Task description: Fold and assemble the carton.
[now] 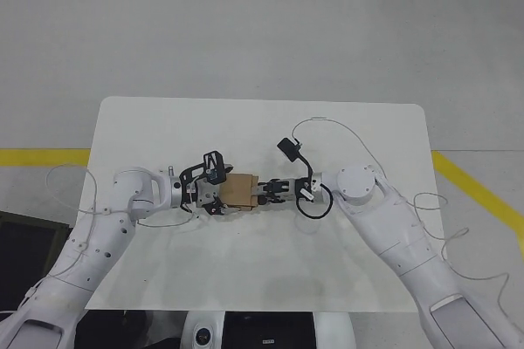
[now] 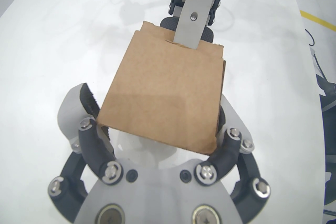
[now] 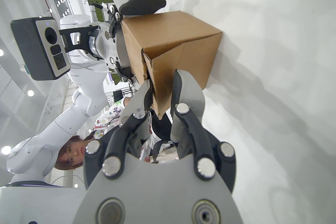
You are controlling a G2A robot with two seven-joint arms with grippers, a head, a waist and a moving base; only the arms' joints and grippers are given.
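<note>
I have both arms coming in from the lower corners of the top view, meeting mid-frame with the wrists facing each other. My left gripper clamps the carton by its sides, jaws spread wide. My right gripper pinches its edge, jaws nearly together.

One carton sits at the centre of the top view. There are two grippers: the left gripper just left of the carton and the right gripper just right of it. Each has two fingers, four in all. There is one table. Two yellow floor stripes show, one at the left edge and one at the right.
</note>
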